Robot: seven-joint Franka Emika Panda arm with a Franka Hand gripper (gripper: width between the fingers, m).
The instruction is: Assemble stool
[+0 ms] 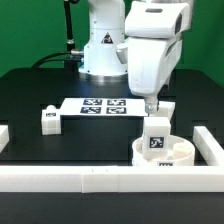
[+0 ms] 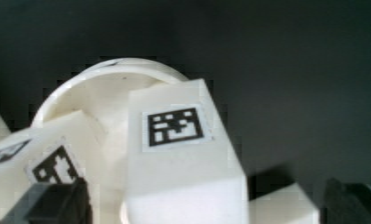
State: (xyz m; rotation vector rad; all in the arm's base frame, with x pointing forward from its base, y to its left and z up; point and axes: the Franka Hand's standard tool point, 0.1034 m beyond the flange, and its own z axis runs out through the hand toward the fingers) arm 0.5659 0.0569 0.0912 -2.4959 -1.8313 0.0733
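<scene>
Right now my hand [image 1: 152,108] is wide open and holds nothing, poised just above the leg [image 1: 157,138] that stands upright on the round seat [image 1: 165,156], near the front rail [image 1: 100,178]. I cannot tell how firmly that leg sits. If a finger brushes it, I judge it could tilt or pop out. Another leg [image 1: 48,120] waits well apart on the desk [image 1: 30,90].
</scene>
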